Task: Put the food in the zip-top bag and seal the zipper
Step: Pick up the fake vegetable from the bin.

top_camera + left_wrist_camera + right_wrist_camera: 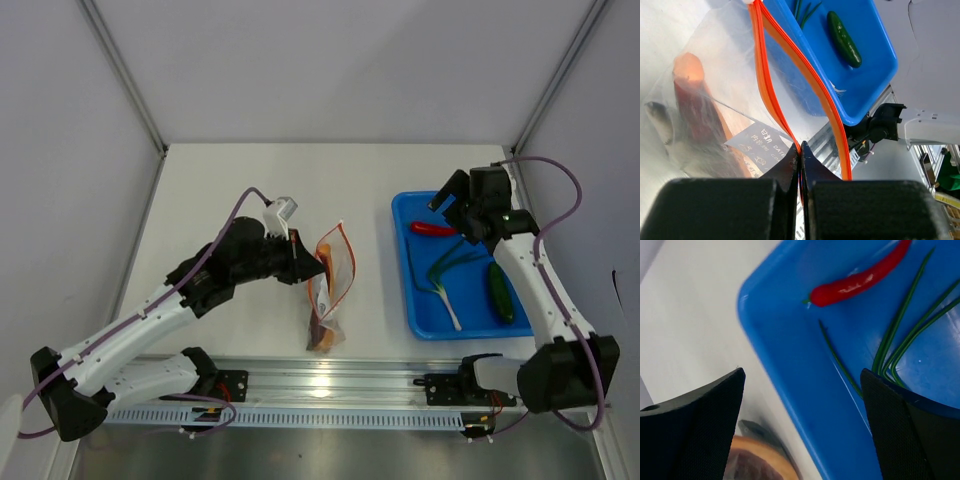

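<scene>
One white label (760, 146), "DATE", on zip-top bag (725, 55)

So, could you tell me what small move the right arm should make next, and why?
Probably lower the right gripper onto the red chili and close. Its jaws stand open above the blue tray, chili just ahead, while the left gripper pinches the open mouth of the zip-top bag, sausage inside.
</scene>
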`<action>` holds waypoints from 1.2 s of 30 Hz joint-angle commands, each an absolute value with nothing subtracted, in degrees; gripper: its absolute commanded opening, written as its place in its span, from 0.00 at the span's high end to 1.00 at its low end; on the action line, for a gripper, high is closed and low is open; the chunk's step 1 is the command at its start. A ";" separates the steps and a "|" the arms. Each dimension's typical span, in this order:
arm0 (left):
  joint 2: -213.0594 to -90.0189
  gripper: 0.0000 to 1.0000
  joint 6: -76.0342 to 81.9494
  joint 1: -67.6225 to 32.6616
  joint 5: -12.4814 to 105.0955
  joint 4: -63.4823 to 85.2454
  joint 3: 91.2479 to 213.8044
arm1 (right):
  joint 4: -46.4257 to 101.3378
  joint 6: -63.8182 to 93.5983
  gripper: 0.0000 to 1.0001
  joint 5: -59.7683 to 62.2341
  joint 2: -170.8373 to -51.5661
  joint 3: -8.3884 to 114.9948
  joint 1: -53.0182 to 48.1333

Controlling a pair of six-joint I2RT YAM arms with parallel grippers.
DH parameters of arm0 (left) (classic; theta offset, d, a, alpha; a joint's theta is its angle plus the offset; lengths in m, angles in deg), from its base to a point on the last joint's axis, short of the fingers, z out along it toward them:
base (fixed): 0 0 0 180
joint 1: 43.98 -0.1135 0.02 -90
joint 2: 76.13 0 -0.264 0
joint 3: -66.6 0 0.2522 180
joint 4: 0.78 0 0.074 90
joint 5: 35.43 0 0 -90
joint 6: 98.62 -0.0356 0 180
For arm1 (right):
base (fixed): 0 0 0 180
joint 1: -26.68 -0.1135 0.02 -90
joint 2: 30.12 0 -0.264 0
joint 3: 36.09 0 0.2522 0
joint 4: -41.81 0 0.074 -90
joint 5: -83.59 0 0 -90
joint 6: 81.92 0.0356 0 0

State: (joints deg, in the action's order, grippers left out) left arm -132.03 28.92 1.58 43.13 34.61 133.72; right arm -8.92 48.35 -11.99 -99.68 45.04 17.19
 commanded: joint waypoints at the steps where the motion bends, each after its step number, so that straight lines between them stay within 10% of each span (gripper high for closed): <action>1: -131.24 0.99 29.61 1.20 41.47 31.09 133.62 | -3.87 55.35 0.03 -8.43 -104.91 41.49 19.74; 13: -129.48 0.99 29.52 1.28 41.39 32.85 132.92 | 8.89 73.45 0.33 -14.83 -117.48 38.23 20.88; 36: -128.78 0.99 29.79 1.20 40.77 34.87 132.48 | 12.58 80.85 0.32 -23.72 -133.03 40.24 20.36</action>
